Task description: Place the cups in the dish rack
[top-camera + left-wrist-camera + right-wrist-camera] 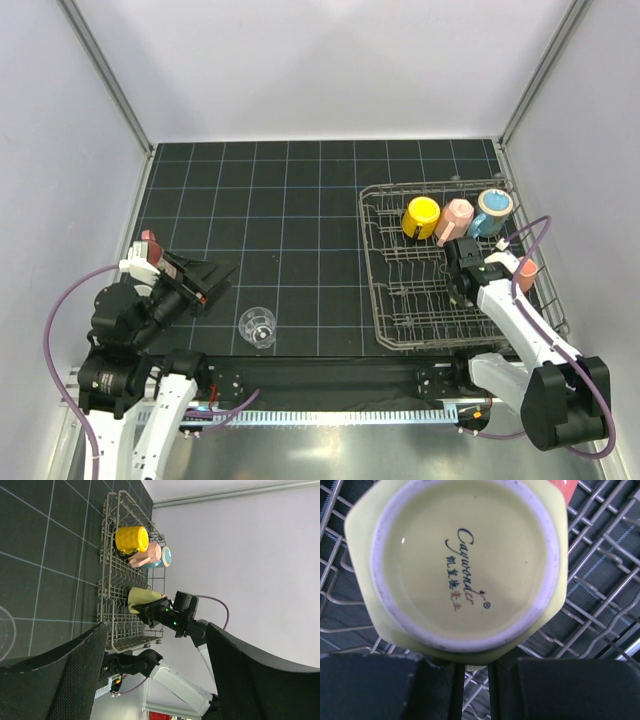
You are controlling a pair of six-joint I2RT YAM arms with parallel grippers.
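My right gripper (462,268) is shut on a pale yellow mug (465,565), bottom towards the camera, held over the wire dish rack (377,300). The mug also shows in the left wrist view (140,599). An orange-yellow mug (421,217), a pink mug (456,219) and a blue mug (492,210) lie at the rack's far end. A clear glass tumbler (257,327) stands on the mat in front of my left gripper (215,280), which is open and empty, apart from the glass.
The dark gridded mat (290,200) covers the table between white walls. A salmon-red thing (527,271) shows at the rack's right edge by my right arm; I cannot tell what it is. Cables loop beside both arms.
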